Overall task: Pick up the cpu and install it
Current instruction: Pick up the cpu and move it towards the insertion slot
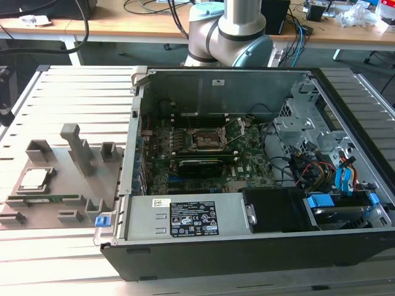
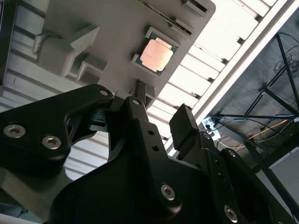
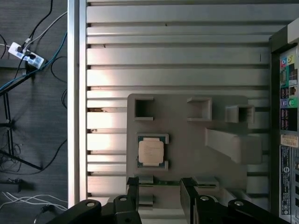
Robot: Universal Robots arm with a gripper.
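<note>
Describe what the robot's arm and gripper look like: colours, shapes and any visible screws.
In the exterior view the arm is a silver-grey metal tube with rounded pale blue-grey joint covers. In both wrist views the gripper is matte black, built from flat angular links fastened with round silver screws. Its two jaws are narrow black bars.

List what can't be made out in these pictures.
- Socket, exterior view: too small to show its contacts.
- Memory stick, first wrist view: partly covered by the open pincer.
- cpu underside, first wrist view: hidden against the tray.
- Arm, exterior view: cut off by the top edge.
</note>
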